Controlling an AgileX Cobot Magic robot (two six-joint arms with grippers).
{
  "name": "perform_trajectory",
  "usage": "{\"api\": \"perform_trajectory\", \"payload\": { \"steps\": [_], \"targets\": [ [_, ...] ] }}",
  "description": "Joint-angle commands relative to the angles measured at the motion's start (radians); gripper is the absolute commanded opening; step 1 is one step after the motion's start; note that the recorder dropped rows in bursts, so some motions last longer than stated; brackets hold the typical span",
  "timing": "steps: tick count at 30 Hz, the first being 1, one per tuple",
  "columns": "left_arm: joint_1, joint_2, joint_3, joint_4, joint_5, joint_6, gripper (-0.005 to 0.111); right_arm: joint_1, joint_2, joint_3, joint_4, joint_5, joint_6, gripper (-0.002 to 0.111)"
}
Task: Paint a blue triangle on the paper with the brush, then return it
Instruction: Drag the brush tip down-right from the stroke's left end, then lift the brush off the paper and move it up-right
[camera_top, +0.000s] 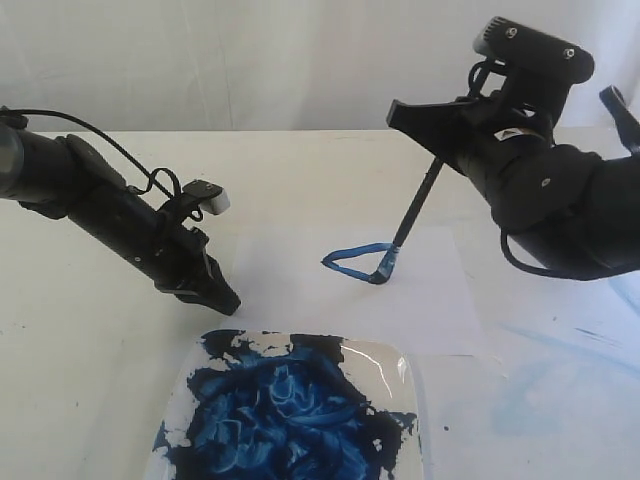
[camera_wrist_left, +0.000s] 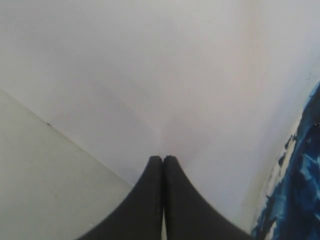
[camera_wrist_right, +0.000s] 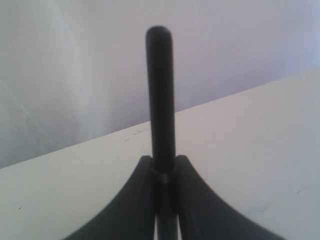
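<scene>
The right jaws are clamped on the black handle of the brush (camera_top: 415, 215), whose top end pokes out between them in the right wrist view. The brush leans, its blue-stained tip touching the paper (camera_top: 430, 300) at the right end of the blue triangle's lower stroke. The left jaws are pressed together with nothing between them, low over the paper's left part, just beside the paint tray (camera_top: 402, 366). The tray holds a thick mass of dark blue paint (camera_top: 290, 410). The cream counter (camera_top: 300, 170) carries faint blue smears (camera_top: 530, 400) right of the paper. A white backdrop (camera_top: 250, 60) stands behind.
</scene>
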Motion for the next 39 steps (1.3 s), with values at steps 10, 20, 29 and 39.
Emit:
{"api": "perform_trajectory", "payload": {
  "steps": [10, 20, 29, 39],
  "targets": [
    [-0.005, -0.003, 0.007, -0.011, 0.026, -0.003, 0.0, -0.001, -0.045, 0.004, 0.169, -0.032, -0.18, 0.0],
    [-0.005, -0.003, 0.007, -0.011, 0.028, -0.003, 0.0, -0.001, -0.093, 0.004, 0.16, -0.07, -0.223, 0.0],
    [-0.005, -0.003, 0.007, -0.011, 0.028, -0.003, 0.0, -0.004, -0.168, 0.004, 0.129, 0.037, -0.371, 0.0],
    [-0.005, -0.003, 0.007, -0.011, 0.039, -0.003, 0.0, -0.194, -0.175, -0.097, -0.521, 0.432, -0.12, 0.0]
  ]
}}
